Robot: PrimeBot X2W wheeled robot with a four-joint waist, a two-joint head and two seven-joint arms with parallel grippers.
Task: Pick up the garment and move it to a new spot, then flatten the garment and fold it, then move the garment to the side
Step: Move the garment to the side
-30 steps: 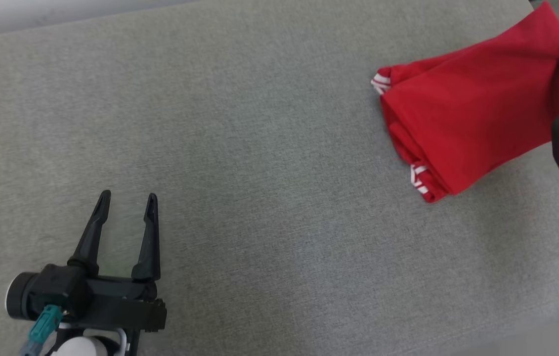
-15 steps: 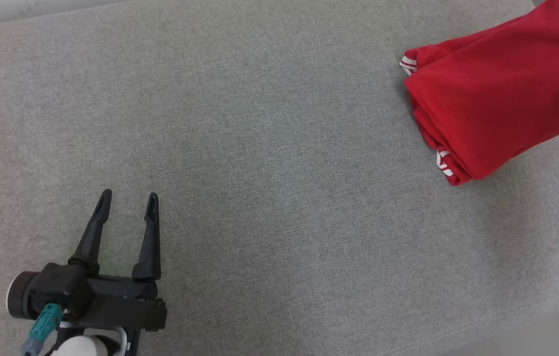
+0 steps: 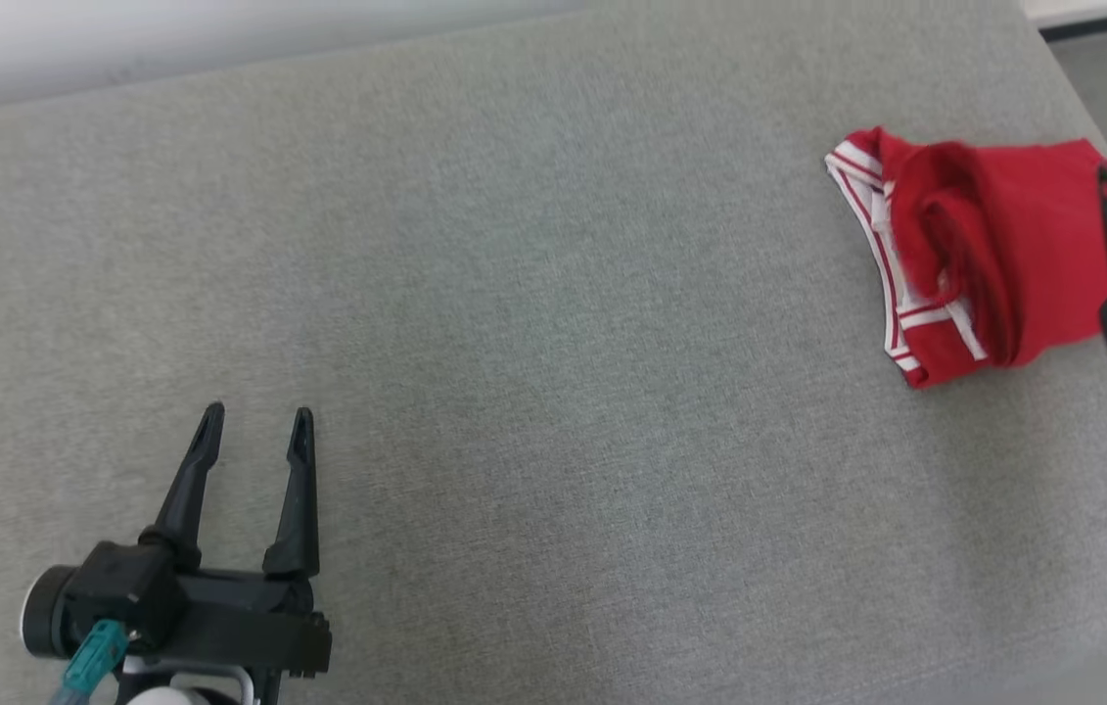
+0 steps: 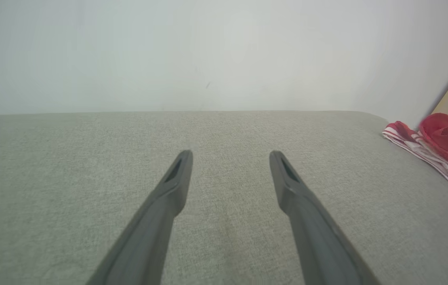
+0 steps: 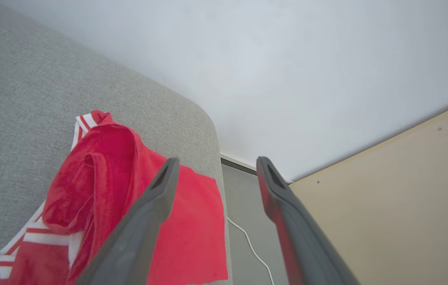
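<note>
Lying bunched at the far end of the grey fabric surface (image 3: 514, 343), the red garment with white stripes (image 3: 1003, 255) sits just beside the right end effector (image 5: 216, 162). One of its fingers crosses in front of the cloth in the right wrist view. That end effector's fingers stand wide apart with nothing between them, so the garment rests free. It looks parked at the side, as the last step asks, though rumpled rather than neatly folded. The left end effector (image 3: 257, 416) hovers fully spread and empty, well apart from the garment, probably to stay clear. The right wrist view adds a white cable (image 5: 247, 241) on the floor past the surface's edge. The head view gives the gap between the two end effectors.
</note>
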